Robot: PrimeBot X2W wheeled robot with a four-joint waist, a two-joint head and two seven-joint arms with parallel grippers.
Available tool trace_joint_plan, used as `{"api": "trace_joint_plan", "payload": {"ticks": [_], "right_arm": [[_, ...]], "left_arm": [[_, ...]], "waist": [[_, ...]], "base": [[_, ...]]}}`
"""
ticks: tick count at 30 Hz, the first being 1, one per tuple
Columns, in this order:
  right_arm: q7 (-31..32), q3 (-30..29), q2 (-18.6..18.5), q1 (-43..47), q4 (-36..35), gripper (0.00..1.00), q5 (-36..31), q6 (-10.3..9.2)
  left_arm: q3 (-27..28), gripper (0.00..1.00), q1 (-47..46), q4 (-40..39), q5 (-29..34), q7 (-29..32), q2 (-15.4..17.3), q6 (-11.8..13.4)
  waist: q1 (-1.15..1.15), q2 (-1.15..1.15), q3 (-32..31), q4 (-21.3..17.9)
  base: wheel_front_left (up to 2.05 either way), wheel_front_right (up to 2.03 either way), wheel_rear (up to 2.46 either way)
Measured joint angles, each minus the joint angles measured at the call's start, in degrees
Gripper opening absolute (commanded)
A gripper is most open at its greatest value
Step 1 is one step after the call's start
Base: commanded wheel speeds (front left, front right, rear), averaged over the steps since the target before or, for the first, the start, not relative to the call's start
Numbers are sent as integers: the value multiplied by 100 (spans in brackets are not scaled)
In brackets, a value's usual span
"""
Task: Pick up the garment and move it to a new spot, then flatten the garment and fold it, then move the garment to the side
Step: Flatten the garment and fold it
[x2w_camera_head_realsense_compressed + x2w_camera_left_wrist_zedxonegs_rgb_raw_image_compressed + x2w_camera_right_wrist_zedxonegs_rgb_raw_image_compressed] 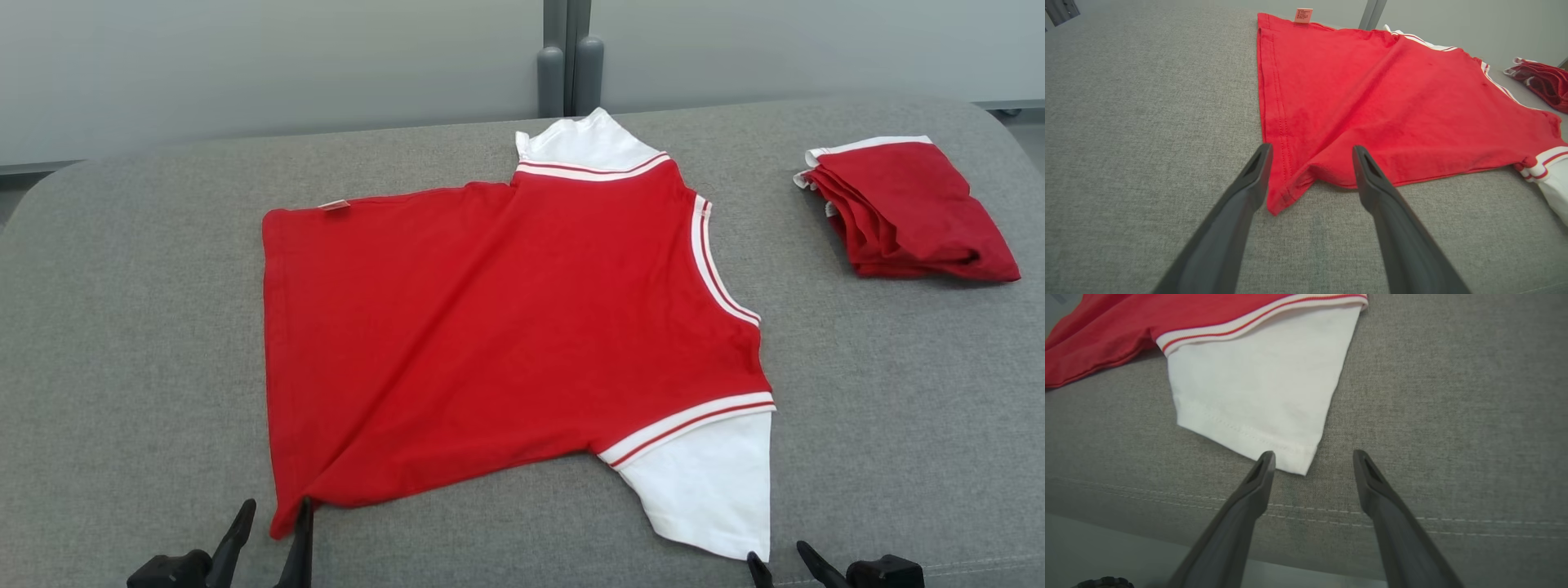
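Observation:
The garment (506,327) is a red T-shirt with white sleeves and striped trim, spread flat across the grey cushion (122,327), hem to the left. My left gripper (276,514) stands open at the near hem corner (1282,196), which lies between its fingers (1249,183). At the lower right, my right gripper (780,562) is open too, just short of the white sleeve's (1257,388) near corner, with one fingertip (1265,465) at the sleeve's edge. Neither holds anything.
A second red garment (906,208), folded, lies at the far right of the cushion. The cushion's front seam (1453,522) and edge run just below my right gripper. A grey wall with a dark post (567,65) stands behind.

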Motion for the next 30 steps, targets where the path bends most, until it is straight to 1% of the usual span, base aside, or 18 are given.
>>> {"api": "trace_joint_plan", "payload": {"ticks": [1,3,6,9,10,12,13,14,15,16,18,19,25,30], "right_arm": [[0,3,15,-23,35,73,1,30],[1,9,25,-118,108,54,11,66],[18,18,52,-264,169,47,29,92],[60,12,118,-340,287,35,109,131],[105,13,157,-344,331,32,168,159],[151,34,201,-344,431,33,187,180],[152,33,204,-344,459,31,209,193],[152,29,203,-346,479,25,232,209],[152,20,204,-348,500,16,234,224],[160,19,204,-350,523,0,243,229],[168,19,215,-367,557,0,285,238],[168,15,219,-382,570,0,291,280],[142,-167,226,-559,578,0,446,288],[112,-305,144,-705,578,0,477,285]], "left_arm": [[0,100,-27,44,-5,0,2,0],[-7,100,-96,145,-8,0,12,0],[-33,100,-135,250,-42,0,15,0],[-54,100,-155,352,-46,0,20,0],[-62,100,-172,381,-48,0,21,0],[-81,100,-227,460,-54,0,29,0],[-81,100,-240,483,-55,0,32,0],[-80,100,-249,502,-56,0,34,0],[-79,100,-258,520,-56,0,36,0],[-79,100,-265,546,-58,0,38,0],[-80,100,-295,639,-88,1,40,0],[-71,100,-314,680,-103,0,43,0],[-154,100,-350,859,-119,0,80,0],[-178,100,-401,1046,-207,1,109,0]], "waist": [[0,0,19,3],[0,0,43,8],[0,0,69,13],[0,0,81,21],[0,0,86,24],[0,0,93,33],[0,0,97,37],[0,0,102,41],[0,0,106,45],[0,0,111,48],[0,0,120,50],[0,0,128,47],[0,0,191,9],[0,0,233,-35]], "base": [[0,0,0],[0,0,0],[0,0,0],[0,0,0],[0,0,0],[0,0,0],[0,0,0],[0,0,0],[0,0,0],[0,0,0],[0,0,0],[0,0,0],[0,0,0],[0,0,0]]}}
